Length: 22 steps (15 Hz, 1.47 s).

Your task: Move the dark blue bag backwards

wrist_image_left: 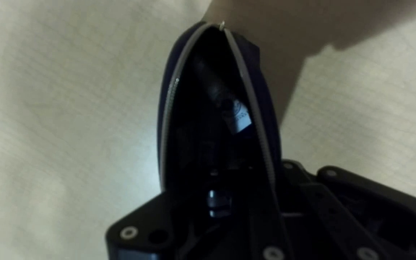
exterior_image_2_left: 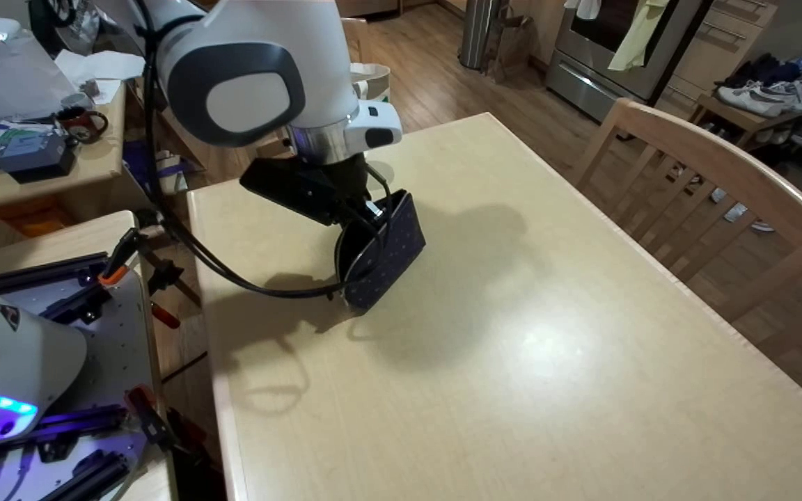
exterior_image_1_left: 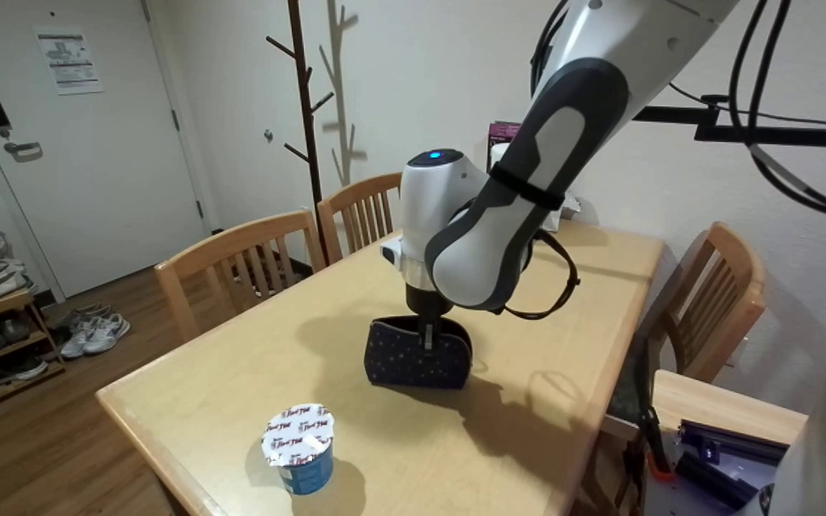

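The dark blue bag (exterior_image_1_left: 393, 362) is a small, very dark pouch with pale dots. It stands on the table with its mouth up. In the wrist view the bag (wrist_image_left: 200, 119) is unzipped, its mouth spread, with a whitish label inside. My gripper (exterior_image_1_left: 428, 335) points down at it in an exterior view. One finger is outside a side wall, the other inside the mouth. The fingers look close together, shut on that wall. In an exterior view the gripper (exterior_image_2_left: 367, 211) reaches into the mouth of the bag (exterior_image_2_left: 390, 254); its fingertips are mostly hidden there.
A blue cup with a printed white lid (exterior_image_1_left: 307, 469) stands on the wooden table (exterior_image_1_left: 241, 358) near its end. Wooden chairs (exterior_image_1_left: 241, 247) line one long side; another chair (exterior_image_1_left: 725, 301) stands opposite. A cable loop (exterior_image_2_left: 289, 291) hangs beside the bag. The robot base (exterior_image_2_left: 18, 355) is beside the table.
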### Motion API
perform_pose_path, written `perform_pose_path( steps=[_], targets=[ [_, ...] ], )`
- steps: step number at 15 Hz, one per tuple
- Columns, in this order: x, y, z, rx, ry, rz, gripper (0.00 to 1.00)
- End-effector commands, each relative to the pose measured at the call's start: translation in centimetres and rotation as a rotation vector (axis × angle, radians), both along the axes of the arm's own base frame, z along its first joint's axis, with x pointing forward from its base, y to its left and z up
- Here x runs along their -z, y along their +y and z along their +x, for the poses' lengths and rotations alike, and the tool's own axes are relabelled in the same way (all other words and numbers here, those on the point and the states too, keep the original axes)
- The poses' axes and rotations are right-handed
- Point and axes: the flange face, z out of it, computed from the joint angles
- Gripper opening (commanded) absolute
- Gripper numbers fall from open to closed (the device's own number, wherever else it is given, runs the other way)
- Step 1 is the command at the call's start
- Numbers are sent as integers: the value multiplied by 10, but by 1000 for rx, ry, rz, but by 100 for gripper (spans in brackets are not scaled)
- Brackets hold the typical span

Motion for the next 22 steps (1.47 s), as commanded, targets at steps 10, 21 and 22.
perform_pose_path(
  steps=[10, 21, 22],
  targets=[
    [-3, -2, -20, -648, 183, -70, 4],
    [-14, -7, -13, -519, 97, -58, 2],
    [-13, -8, -12, -487, 90, -51, 2]
  ],
)
